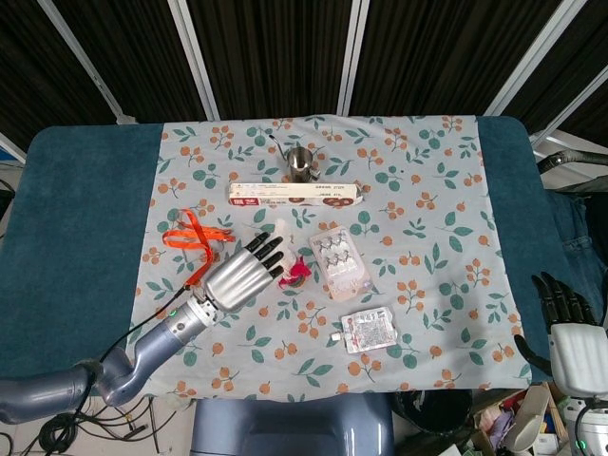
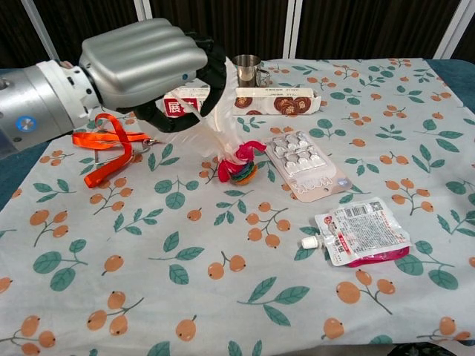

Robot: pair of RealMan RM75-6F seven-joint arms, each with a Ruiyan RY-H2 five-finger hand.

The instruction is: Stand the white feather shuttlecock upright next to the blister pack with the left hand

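My left hand grips the white feathers of the shuttlecock. The shuttlecock leans with its pink and multicoloured base low over the cloth, just left of the blister pack; I cannot tell whether the base touches the cloth. The blister pack lies flat at the centre of the flowered cloth. My right hand hangs off the table's right edge, fingers apart, holding nothing.
A long baking-paper box lies behind the hand, a steel cup behind that. An orange ribbon lies to the left. A foil spout pouch lies front right.
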